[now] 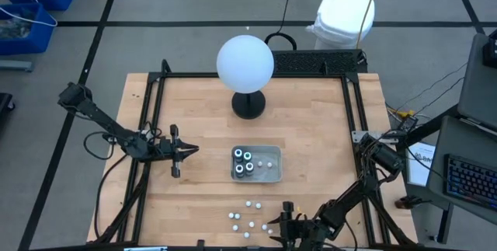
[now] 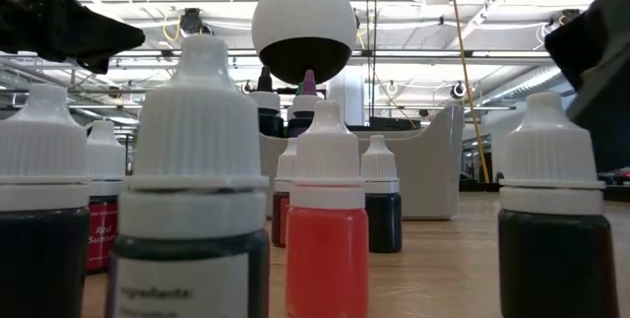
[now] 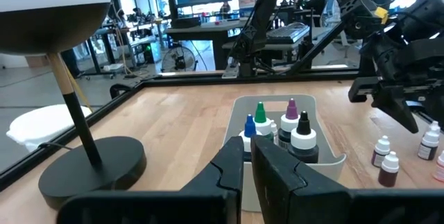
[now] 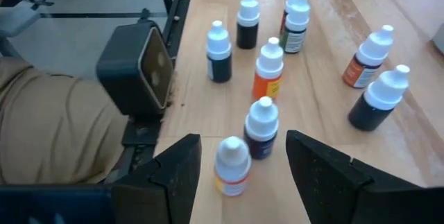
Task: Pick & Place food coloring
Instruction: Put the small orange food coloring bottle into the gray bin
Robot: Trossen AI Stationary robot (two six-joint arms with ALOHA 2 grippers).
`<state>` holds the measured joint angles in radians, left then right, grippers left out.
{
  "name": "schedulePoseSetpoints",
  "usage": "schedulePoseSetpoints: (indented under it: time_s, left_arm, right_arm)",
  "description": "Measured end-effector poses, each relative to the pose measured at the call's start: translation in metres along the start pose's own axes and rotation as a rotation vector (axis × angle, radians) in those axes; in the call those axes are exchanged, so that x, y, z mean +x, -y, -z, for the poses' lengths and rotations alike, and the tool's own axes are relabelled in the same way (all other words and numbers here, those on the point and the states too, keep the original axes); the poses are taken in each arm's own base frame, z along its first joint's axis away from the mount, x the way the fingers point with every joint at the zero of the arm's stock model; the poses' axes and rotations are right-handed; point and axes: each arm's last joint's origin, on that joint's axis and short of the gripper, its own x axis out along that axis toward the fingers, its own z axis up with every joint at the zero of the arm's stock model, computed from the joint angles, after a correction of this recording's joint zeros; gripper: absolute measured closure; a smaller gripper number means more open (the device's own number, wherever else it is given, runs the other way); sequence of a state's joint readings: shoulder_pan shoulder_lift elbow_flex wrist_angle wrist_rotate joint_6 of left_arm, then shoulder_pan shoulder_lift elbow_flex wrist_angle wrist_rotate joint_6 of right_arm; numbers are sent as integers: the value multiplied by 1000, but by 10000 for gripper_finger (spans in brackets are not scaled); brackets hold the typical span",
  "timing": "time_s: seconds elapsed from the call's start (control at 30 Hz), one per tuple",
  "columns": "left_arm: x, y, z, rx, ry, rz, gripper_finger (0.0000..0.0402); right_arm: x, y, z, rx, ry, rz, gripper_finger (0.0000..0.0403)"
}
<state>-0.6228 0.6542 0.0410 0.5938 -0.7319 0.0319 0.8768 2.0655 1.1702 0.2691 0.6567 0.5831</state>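
Observation:
Several small food coloring bottles (image 1: 248, 216) with white caps stand upright on the wood table near its front edge. More food coloring bottles (image 1: 243, 162) stand in the shallow grey tray (image 1: 270, 172) at mid-table. My right gripper (image 1: 286, 209) is low at the front edge, open. In the right wrist view its fingers stand on either side of a yellow-labelled bottle (image 4: 232, 166), a dark bottle (image 4: 262, 128) just beyond it; neither is touched. My left gripper (image 1: 190, 151) hovers shut, left of the tray, pointing level at it (image 3: 250, 172).
A big white globe (image 1: 245, 63) on a black base (image 1: 248, 105) stands behind the tray. Black frame rails (image 1: 147, 127) run along the table's sides. A small black camera box (image 4: 135, 68) sits at the front edge beside the loose bottles.

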Motion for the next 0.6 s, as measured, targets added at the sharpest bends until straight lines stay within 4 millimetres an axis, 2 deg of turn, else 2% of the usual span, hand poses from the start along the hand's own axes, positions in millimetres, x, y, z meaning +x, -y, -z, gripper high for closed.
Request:
schedulePoseSetpoints:
  time_s: [0.3,0.6]
  left_arm:
    - [0,0,0,1,0,0,364]
    - [0,0,0,1,0,0,364]
  right_arm:
    - [0,0,0,2,1,-1,203]
    - [6,0,8,42,-9,1,230]
